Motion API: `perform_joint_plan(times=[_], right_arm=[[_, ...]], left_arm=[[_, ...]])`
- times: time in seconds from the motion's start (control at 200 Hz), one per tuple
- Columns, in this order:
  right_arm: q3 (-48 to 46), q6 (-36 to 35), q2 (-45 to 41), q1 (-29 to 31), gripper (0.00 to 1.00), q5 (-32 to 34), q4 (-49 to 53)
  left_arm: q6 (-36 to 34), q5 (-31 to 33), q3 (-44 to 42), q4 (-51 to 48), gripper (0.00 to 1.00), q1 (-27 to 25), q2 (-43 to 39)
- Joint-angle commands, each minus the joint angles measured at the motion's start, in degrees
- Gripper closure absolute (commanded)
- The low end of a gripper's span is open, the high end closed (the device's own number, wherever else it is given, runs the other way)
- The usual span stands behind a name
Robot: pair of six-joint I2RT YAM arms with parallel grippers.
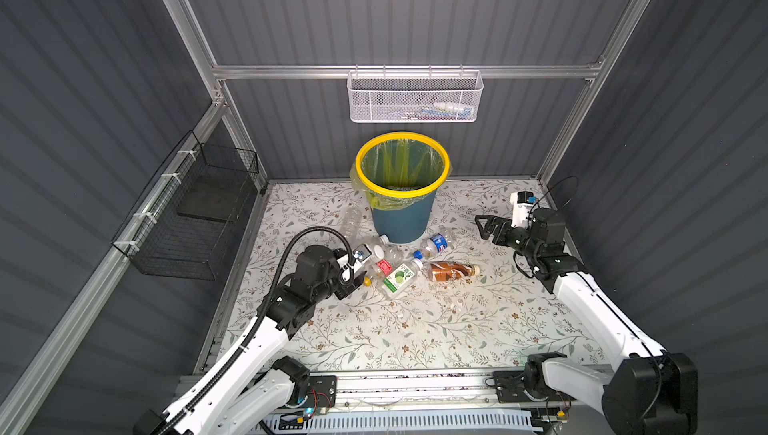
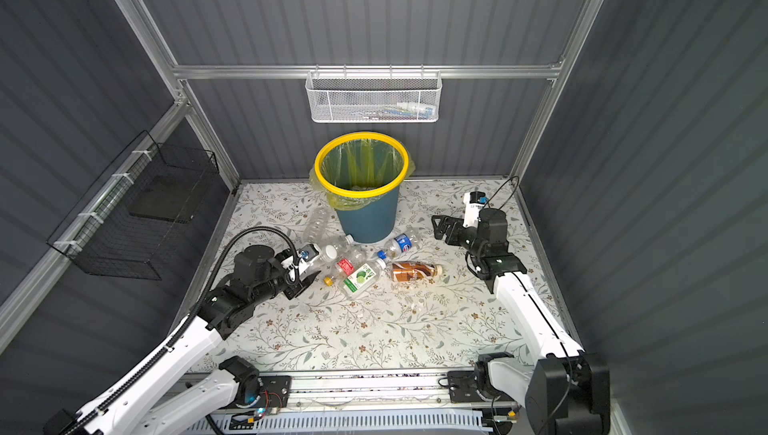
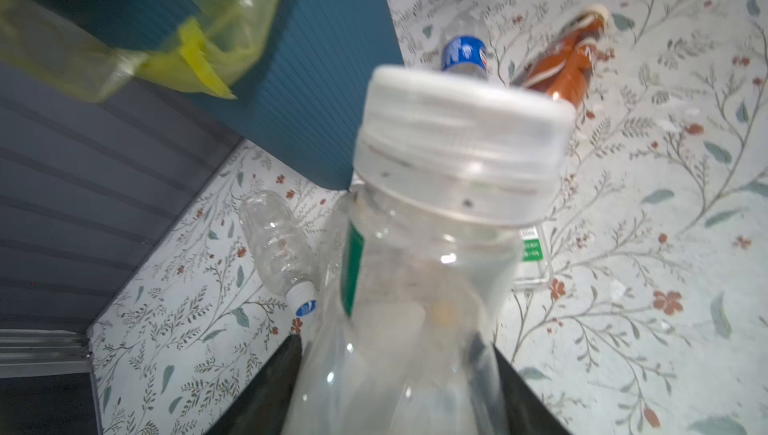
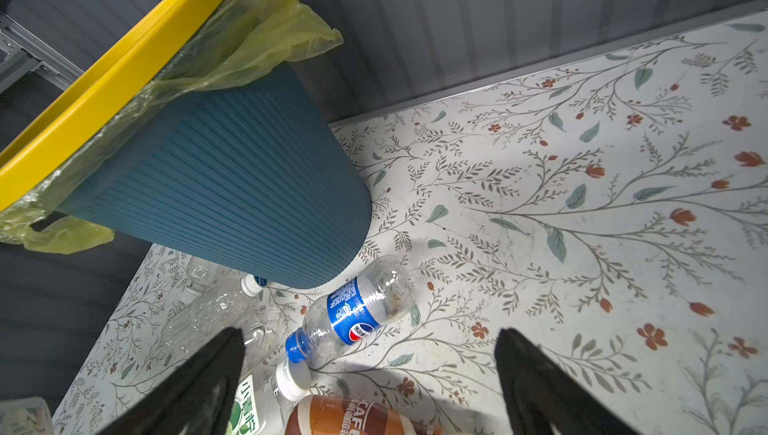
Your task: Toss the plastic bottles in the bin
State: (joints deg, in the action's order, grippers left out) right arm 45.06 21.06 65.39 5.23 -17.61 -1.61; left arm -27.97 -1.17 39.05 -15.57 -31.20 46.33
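Observation:
My left gripper [image 3: 395, 349] is shut on a clear bottle with a white cap [image 3: 453, 146], which stands out past the black fingers [image 3: 270, 387]. In both top views this gripper [image 1: 357, 268] [image 2: 311, 264] is low at the left of the bottle pile. On the table lie a blue-labelled bottle [image 1: 434, 244] [image 4: 357, 312], a brown bottle [image 1: 451, 271], a green-white labelled bottle [image 1: 399, 277], a red-labelled one [image 1: 379, 267] and a clear one [image 1: 351, 219]. The bin [image 1: 401, 212] [image 2: 365, 216] stands behind them. My right gripper [image 1: 481, 227] [image 4: 370, 335] is open and empty, right of the bin.
A white mesh basket [image 1: 415, 98] hangs on the back wall above the bin. A black wire basket [image 1: 191, 221] is fixed to the left wall. The floral table [image 1: 415, 329] ends at grey walls on three sides.

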Motion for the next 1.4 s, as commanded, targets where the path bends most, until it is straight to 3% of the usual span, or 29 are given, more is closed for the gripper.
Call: perform_joint_plan(times=[0.0, 0.305, 0.48, 0.615, 0.735, 0.851, 0.911, 1.046, 1.181, 1.291, 1.396], right_arm=[[-0.37, 2.16, -0.95, -0.14, 0.05, -0.11, 0.46], [-2.79, 3.26, -3.77, -0.14, 0.07, 4.95, 0.11], [-4.21, 5.99, -3.08, -0.14, 0.07, 3.97, -3.54], [-4.18, 5.98, -3.62, -0.14, 0.08, 4.45, -3.06], [-4.80, 6.03, -4.52, -0.14, 0.08, 5.18, -2.96], [-4.22, 7.31, -3.49, -0.04, 0.08, 2.37, -1.94], [-3.62, 7.03, -3.46, 0.12, 0.08, 2.24, 0.34], [-4.84, 5.69, -5.67, 0.26, 0.08, 2.15, 3.07], [-5.88, 4.30, -5.18, 0.22, 0.07, 2.56, 4.04], [-5.27, 5.11, -2.36, 0.31, 0.07, 1.42, 2.95], [-3.70, 6.93, 2.17, 0.69, 0.07, -0.24, 1.04]], left_arm=[[5.81, 1.27, -2.07, 11.24, 0.36, -0.17, -4.45], [7.20, 5.11, -0.57, 21.36, 0.35, -0.18, -15.26], [4.79, 4.10, 4.72, 29.61, 0.34, -0.18, -13.21], [2.41, 4.95, 13.64, 29.55, 0.35, -0.17, -3.79], [4.21, 7.40, 26.72, 26.87, 0.36, -0.16, 10.89], [8.43, 5.40, 45.61, 13.80, 0.41, 0.35, 29.61], [10.53, 6.17, 50.99, 8.67, 0.41, 0.60, 34.45], [15.84, 7.43, 45.90, 11.15, 0.35, 3.15, 30.42], [24.65, 8.19, 38.62, 5.74, 0.27, 11.08, 24.87], [25.50, 11.57, 34.19, 2.83, 0.19, 14.59, 22.73], [26.27, 9.79, 33.12, -0.07, 0.15, 19.08, 24.91]])
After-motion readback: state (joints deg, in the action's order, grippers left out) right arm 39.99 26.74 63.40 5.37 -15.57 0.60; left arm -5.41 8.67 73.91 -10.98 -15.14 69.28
